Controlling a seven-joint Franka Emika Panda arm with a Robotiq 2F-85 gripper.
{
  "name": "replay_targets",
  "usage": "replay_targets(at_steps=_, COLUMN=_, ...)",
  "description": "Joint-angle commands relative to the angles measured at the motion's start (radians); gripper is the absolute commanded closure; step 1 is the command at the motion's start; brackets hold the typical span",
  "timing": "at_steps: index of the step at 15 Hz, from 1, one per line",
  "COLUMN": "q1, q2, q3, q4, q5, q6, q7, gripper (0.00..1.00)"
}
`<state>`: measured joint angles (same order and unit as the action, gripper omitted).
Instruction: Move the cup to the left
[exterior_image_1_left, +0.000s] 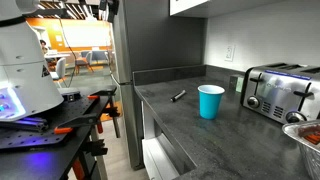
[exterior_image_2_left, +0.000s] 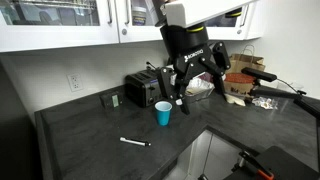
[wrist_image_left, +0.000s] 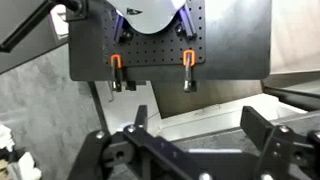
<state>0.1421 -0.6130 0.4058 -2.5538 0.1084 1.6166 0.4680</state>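
Note:
The cyan-blue cup (exterior_image_1_left: 211, 102) stands upright on the dark grey countertop (exterior_image_1_left: 200, 140), in front of the chrome toaster (exterior_image_1_left: 280, 92). It shows in both exterior views (exterior_image_2_left: 163, 114). My gripper (exterior_image_2_left: 173, 93) hangs well above the cup's height, with its fingers spread and nothing between them. In the wrist view the open gripper (wrist_image_left: 200, 135) faces the robot's own base mount, and the cup is out of view. The gripper shows in part at the top edge of the exterior view with the robot base.
A black marker (exterior_image_2_left: 135, 142) lies on the counter near its front edge, also in the exterior view (exterior_image_1_left: 178, 96). The toaster (exterior_image_2_left: 140, 90) stands against the wall. A bowl (exterior_image_1_left: 305, 135) sits near the toaster. A paper bag and clutter (exterior_image_2_left: 240, 75) stand further along the counter.

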Motion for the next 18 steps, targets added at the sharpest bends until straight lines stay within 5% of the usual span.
replay_targets(at_steps=1, q1=0.018, q2=0.005, q3=-0.016, q4=0.001, q5=-0.008, q6=-0.001, q7=0.009, gripper=0.0)
replay_targets(at_steps=6, q1=0.014, q2=0.011, q3=-0.016, q4=0.004, q5=-0.01, q6=0.016, q7=0.011, gripper=0.0)
replay_targets(at_steps=11, q1=-0.06, q2=0.122, q3=-0.038, q4=0.003, q5=-0.058, q6=0.375, q7=0.053, gripper=0.0)
replay_targets(at_steps=15, q1=-0.129, q2=0.358, q3=-0.081, q4=0.062, q5=-0.178, q6=0.621, q7=0.03, gripper=0.0)
replay_targets(at_steps=18, q1=-0.142, q2=0.568, q3=-0.128, q4=0.172, q5=-0.291, q6=0.679, q7=0.024, gripper=0.0)
